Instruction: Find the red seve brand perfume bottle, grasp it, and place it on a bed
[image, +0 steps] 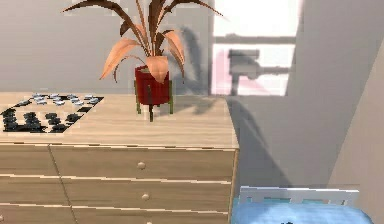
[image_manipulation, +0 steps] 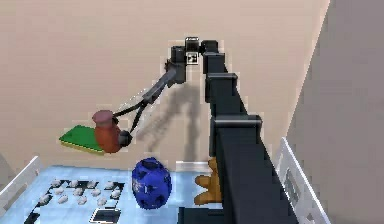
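While the pale blue bed (image_manipulation: 70, 168) spreads below the jaws, the wooden dresser (image: 140, 165) shows in the forward view, and where it stands from the jaws cannot be told. The dark arm (image_manipulation: 235, 120) runs up the arm side view's right, and from its far end the jaws reach down and to the left, above the bed. On the dresser stand a potted plant (image: 150, 60) with rust-coloured leaves and a chess board (image: 45, 112). Below the jaws and a little to their right a blue patterned ball (image_manipulation: 150, 183) lies on the bed, with a small orange toy (image_manipulation: 208, 186) farther right, beside the arm. A flat green thing (image_manipulation: 78, 138) lies just left of the jaws' tips. The red-brown bottle (image_manipulation: 103, 128) sits right at those tips, its edge overlapping the green thing. The jaws have hold of the bottle and hold it up above the bed, but how they are set cannot be told.
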